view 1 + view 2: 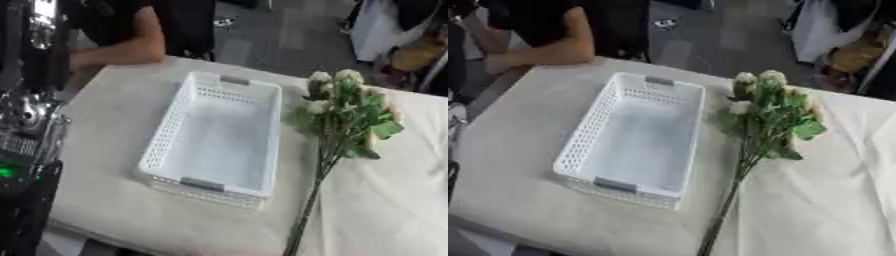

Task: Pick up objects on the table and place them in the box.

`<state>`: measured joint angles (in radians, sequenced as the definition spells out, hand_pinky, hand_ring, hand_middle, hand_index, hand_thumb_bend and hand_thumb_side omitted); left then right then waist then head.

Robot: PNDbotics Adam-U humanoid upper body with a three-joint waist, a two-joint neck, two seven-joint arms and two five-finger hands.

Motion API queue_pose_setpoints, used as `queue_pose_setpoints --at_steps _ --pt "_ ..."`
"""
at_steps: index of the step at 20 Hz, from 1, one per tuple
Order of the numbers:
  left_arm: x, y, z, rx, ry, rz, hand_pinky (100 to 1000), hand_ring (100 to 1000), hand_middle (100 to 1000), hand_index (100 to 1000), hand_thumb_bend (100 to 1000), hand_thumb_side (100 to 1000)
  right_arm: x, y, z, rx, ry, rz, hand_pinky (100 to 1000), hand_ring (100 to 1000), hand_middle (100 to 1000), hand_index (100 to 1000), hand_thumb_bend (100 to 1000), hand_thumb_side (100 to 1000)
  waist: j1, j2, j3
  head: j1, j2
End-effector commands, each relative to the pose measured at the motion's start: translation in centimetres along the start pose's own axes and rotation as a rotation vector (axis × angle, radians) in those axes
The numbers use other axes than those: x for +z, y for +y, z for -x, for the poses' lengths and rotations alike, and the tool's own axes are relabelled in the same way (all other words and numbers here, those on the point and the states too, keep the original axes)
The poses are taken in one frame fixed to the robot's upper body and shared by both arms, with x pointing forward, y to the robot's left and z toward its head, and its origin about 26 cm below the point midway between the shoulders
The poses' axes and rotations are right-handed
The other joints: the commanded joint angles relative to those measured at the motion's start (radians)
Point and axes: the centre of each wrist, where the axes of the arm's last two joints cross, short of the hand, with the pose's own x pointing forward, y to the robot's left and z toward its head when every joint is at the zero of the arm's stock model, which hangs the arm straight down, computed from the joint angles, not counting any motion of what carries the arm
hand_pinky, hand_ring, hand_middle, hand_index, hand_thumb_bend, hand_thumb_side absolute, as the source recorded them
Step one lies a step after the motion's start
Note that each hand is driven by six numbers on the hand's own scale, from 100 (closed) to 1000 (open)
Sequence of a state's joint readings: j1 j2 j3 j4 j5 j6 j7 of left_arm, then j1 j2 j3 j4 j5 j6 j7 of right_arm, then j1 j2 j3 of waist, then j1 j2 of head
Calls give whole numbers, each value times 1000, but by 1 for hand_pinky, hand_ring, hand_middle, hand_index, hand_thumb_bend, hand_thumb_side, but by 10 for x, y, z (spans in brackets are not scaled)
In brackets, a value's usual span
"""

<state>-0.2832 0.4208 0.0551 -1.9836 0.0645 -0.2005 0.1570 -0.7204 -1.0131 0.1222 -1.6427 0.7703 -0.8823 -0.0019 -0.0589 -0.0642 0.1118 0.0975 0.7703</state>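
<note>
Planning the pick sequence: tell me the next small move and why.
Probably bring the right hand in toward the flower bunch, aiming at its stems. The bunch lies on the table right of the white basket, which holds nothing, and only the left hand is in view.

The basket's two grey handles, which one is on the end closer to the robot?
The grey handle on the white basket's lower end in view is closer. The other grey handle sits on the far end, toward the person's arm.
</note>
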Motion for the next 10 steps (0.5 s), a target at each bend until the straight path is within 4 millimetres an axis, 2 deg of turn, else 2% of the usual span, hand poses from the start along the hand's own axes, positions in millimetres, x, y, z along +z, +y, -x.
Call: queue_pose_setpoints --at_steps 1,5,6,7,10 --pt "-8 3 -8 -15 -39 20 480 575 677 699 100 788 -2 2 5 66 -35 -48 901 943 955 957 450 525 2 -9 5 -2 -6" --pt "-8 2 -8 -10 -41 23 480 574 677 699 100 788 -5 29 5 66 -37 -90 895 941 953 958 453 529 2 -8 15 -11 -7" --pt "-9 2 -8 -9 -42 23 480 574 677 699 100 788 -5 35 5 63 -34 -100 895 941 954 958 356 599 3 -8 17 -13 -8" --pt "-9 2 -8 -8 -42 23 479 574 678 699 100 788 -5 42 6 61 -30 -110 893 941 953 956 454 531 4 -7 18 -15 -8" --pt "-9 1 -8 -5 -42 25 479 574 678 699 100 788 -7 60 6 59 -29 -143 894 941 951 953 454 549 5 -6 21 -23 -9"
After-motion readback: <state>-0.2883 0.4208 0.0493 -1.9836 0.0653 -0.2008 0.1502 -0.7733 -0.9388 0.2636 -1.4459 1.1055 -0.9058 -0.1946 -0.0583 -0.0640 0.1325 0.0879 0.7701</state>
